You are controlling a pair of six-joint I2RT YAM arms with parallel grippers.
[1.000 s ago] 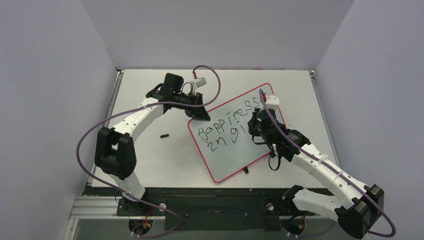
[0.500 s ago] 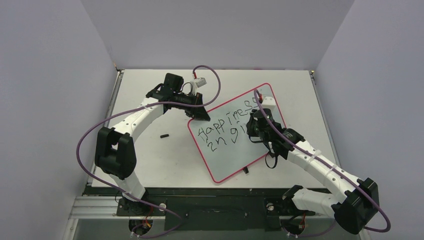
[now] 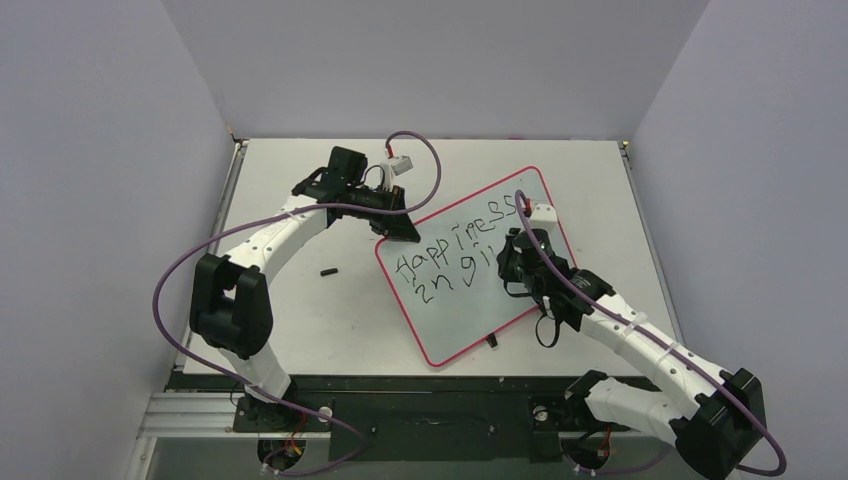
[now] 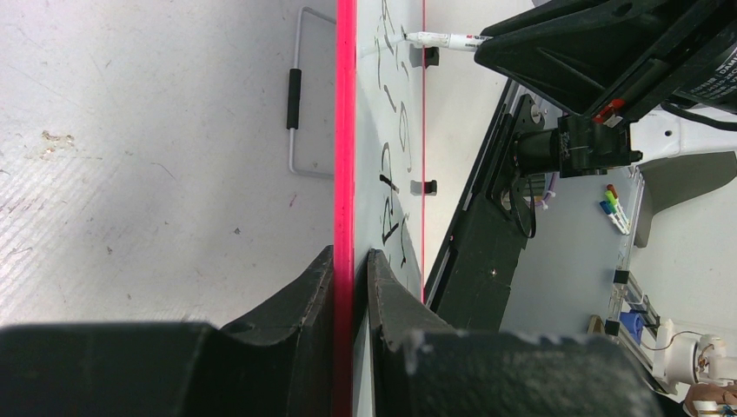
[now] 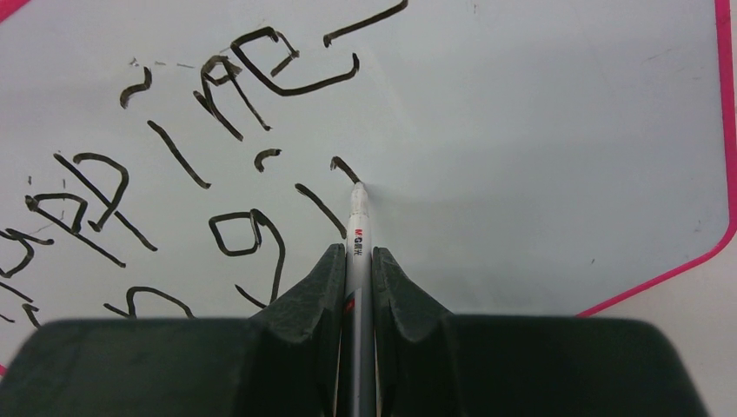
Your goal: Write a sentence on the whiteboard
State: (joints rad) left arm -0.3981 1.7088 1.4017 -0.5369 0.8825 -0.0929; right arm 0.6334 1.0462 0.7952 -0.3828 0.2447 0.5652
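Note:
The whiteboard (image 3: 470, 310), white with a thin red rim, lies slanted on the table right of centre. The sentence (image 3: 450, 248) runs across it in two black handwritten lines. My left gripper (image 3: 400, 228) is shut on the board's far-left rim (image 4: 346, 130), one finger on each face. My right gripper (image 3: 512, 262) is shut on a white marker (image 5: 357, 226). The marker's tip touches the whiteboard (image 5: 539, 130) at the end of a short stroke, right of the second line's letters (image 5: 243, 234).
A black tab (image 3: 493, 343) sticks out at the board's near edge. A wire loop with a black sleeve (image 4: 295, 95) lies beside the rim. Walls enclose the table.
My right gripper has shifted slightly down the board with the marker, and a new short stroke stands after the last letters. The left arm and the board have not moved.

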